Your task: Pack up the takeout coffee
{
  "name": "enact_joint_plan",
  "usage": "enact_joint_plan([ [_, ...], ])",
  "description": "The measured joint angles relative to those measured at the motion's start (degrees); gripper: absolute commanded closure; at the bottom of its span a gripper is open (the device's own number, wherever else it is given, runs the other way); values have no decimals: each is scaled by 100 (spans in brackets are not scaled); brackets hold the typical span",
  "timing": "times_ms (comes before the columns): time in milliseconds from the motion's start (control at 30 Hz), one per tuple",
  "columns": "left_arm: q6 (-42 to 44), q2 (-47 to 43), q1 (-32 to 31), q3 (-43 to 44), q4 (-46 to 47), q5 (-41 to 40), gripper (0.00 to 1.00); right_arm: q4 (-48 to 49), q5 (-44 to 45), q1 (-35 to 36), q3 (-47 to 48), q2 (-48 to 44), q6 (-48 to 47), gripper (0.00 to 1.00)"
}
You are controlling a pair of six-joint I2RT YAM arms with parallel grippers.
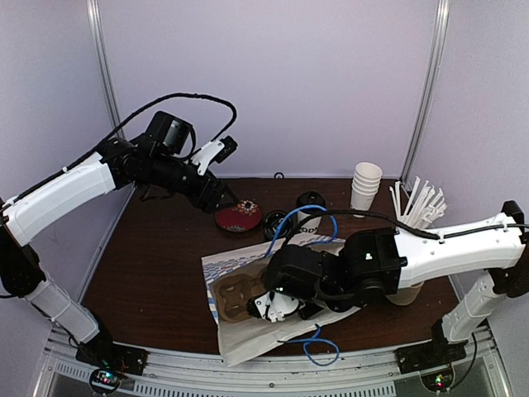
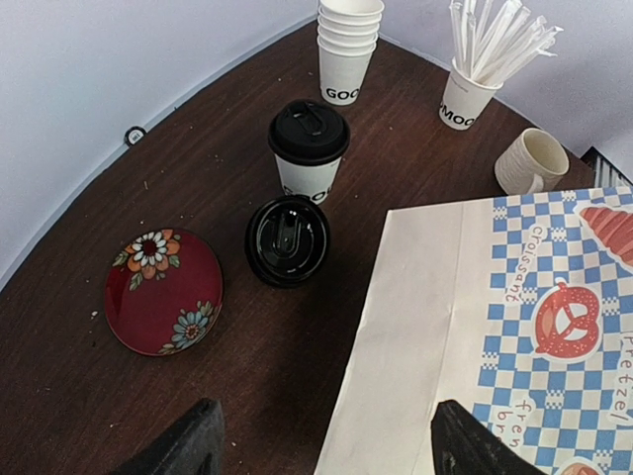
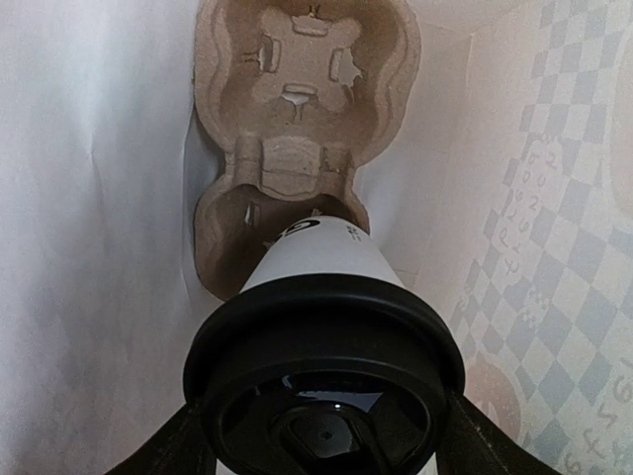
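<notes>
Dark brown tabletop is stretching out between pale lilac walls. On it a paper bag printed with blue checks is standing open with the brown pulp carrier inside it.

Over the carrier's cell nearer the wrist camera, the right gripper is holding a white cup with a black dome lid. The cup's base is covering that cell, so it cannot be told whether the cup is seated or only hovering. Its lettering is showing only in part. In the top view the right arm is hiding most of this cup.

Behind the carrier, off the bag, a second lidded cup is standing upright. Just beside it another black lid is facing up, with no cup under it. A red flowered plate is lying nearby. Well beyond the carrier, a stack of lidless cups and a cup of wrapped straws are standing toward the back corner; a cream mug is standing to the right of the bag.

The right fingers are spreading wide and clamping the cup just under its lid. The left gripper is hanging above the table behind the carrier, its jaws standing apart and holding nothing.
</notes>
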Motion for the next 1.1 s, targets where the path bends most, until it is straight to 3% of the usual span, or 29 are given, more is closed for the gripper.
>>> enact_joint_plan([
  [1100,2,-120,4,-293,92,31,25,337,-879,-678,-68,208,249,37],
])
